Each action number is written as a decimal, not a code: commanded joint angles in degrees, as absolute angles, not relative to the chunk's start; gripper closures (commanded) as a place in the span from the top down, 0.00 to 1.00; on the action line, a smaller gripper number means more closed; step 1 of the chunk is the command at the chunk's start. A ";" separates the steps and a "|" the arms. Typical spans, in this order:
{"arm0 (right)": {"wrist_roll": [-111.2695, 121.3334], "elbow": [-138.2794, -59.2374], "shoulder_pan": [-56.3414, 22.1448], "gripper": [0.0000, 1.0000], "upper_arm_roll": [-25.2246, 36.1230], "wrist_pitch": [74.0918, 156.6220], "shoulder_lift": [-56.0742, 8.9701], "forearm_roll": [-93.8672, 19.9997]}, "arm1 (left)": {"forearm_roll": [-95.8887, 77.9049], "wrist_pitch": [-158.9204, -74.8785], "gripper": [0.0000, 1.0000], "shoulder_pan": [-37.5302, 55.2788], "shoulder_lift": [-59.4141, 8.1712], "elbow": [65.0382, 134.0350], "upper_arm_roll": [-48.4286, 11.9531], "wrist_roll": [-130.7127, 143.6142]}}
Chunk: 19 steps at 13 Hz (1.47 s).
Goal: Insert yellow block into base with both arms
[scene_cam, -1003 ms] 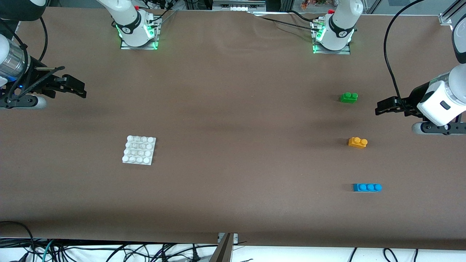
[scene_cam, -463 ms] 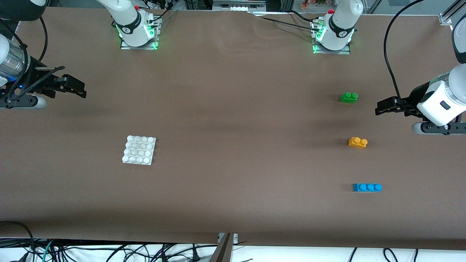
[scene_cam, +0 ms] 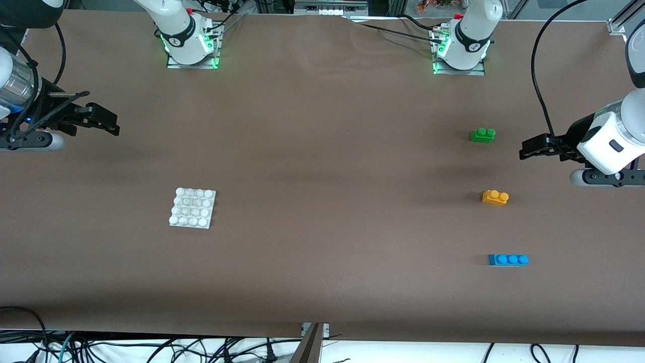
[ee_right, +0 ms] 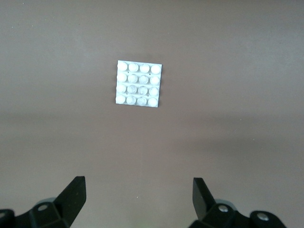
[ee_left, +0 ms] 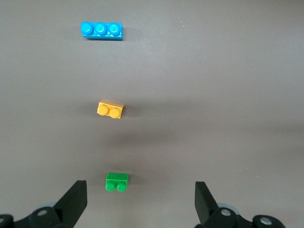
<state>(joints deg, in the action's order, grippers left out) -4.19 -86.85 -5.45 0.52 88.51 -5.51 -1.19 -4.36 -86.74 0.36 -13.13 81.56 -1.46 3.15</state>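
The yellow block (scene_cam: 495, 197) lies on the brown table toward the left arm's end, between a green brick and a blue brick; it also shows in the left wrist view (ee_left: 110, 109). The white studded base (scene_cam: 192, 207) lies toward the right arm's end and shows in the right wrist view (ee_right: 138, 83). My left gripper (scene_cam: 526, 149) hangs open and empty in the air at the left arm's end of the table, apart from the bricks; its jaws stand wide (ee_left: 140, 199). My right gripper (scene_cam: 112, 125) (ee_right: 138, 197) hangs open and empty at the right arm's end, apart from the base.
A green two-stud brick (scene_cam: 482, 134) lies farther from the front camera than the yellow block. A blue three-stud brick (scene_cam: 508, 259) lies nearer to it. Both arm bases (scene_cam: 189, 38) stand along the table's back edge. Cables hang past the front edge.
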 commanded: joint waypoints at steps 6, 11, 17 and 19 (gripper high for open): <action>-3.43 -87.63 -5.01 0.99 0.00 89.74 -4.66 -0.35 | -3.25 -86.66 1.00 0.35 -12.57 82.09 -1.49 2.02; -3.60 -89.30 -5.01 0.99 0.09 92.28 -4.48 -0.53 | -3.25 -86.66 1.00 0.35 -12.57 82.09 -1.49 2.02; -3.78 -90.26 -5.01 0.99 0.17 93.34 -4.48 -0.44 | -3.25 -86.75 1.00 0.26 -12.57 82.00 -1.49 2.02; -3.78 -90.26 -5.01 0.99 0.26 93.17 -4.40 -0.44 | -3.34 -86.66 1.00 0.35 -12.57 82.00 -1.49 2.02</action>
